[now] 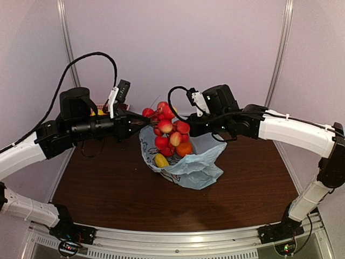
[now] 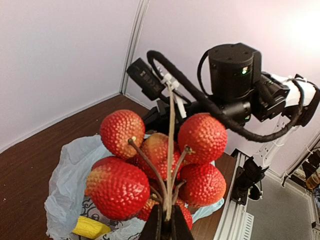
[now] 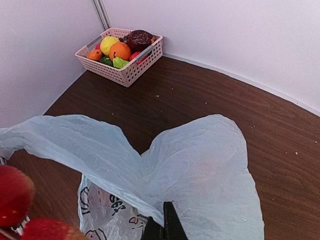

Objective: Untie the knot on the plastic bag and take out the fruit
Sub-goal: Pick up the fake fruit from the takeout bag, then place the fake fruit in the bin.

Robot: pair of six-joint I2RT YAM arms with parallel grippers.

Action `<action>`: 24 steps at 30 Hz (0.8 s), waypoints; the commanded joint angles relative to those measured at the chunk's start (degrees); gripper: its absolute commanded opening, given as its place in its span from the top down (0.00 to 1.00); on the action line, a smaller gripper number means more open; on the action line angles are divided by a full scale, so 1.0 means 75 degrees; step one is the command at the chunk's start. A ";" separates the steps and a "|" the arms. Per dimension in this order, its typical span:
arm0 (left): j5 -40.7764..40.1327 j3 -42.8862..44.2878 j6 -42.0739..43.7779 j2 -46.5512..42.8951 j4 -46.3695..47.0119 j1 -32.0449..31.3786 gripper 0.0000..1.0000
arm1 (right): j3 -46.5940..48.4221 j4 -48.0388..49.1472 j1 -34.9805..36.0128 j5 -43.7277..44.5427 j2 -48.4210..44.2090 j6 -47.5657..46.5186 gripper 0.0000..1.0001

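Note:
My left gripper (image 1: 141, 123) is shut on the brown stem of the red bunch of berries (image 1: 168, 131) and holds it in the air above the open light blue plastic bag (image 1: 191, 164). In the left wrist view the gripper (image 2: 169, 224) pinches the stem under the berries (image 2: 150, 165). A yellow ridged fruit (image 1: 160, 160) and an orange one (image 1: 184, 149) lie in the bag's mouth. My right gripper (image 1: 190, 129) is shut on the bag's rim (image 3: 150, 175), seen in the right wrist view (image 3: 162, 231). No knot shows.
A pink lattice basket (image 3: 121, 54) with several toy fruits stands in the far left corner by the wall. White walls enclose the brown table (image 1: 108, 189) on three sides. The right arm (image 2: 240, 85) hangs close behind the berries.

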 commanded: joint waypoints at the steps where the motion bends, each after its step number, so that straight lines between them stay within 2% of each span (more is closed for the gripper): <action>1: 0.0572 0.0675 -0.0160 -0.0294 -0.0269 0.0113 1.00 | -0.0204 0.0200 0.0003 0.0192 -0.0239 0.0163 1.00; 6: 0.0321 0.1836 -0.0001 -0.0144 -0.1402 0.0346 1.00 | -0.0288 0.0244 0.0002 0.0180 -0.0259 0.0225 1.00; 11: 0.0320 0.2556 0.0137 0.0194 -0.2325 0.0962 1.00 | -0.0390 0.0327 0.0005 0.0239 -0.0362 0.0271 1.00; 24: 0.0434 0.3218 0.0209 0.0495 -0.2710 0.2259 1.00 | -0.0408 0.0228 -0.0005 0.0435 -0.0526 0.0200 1.00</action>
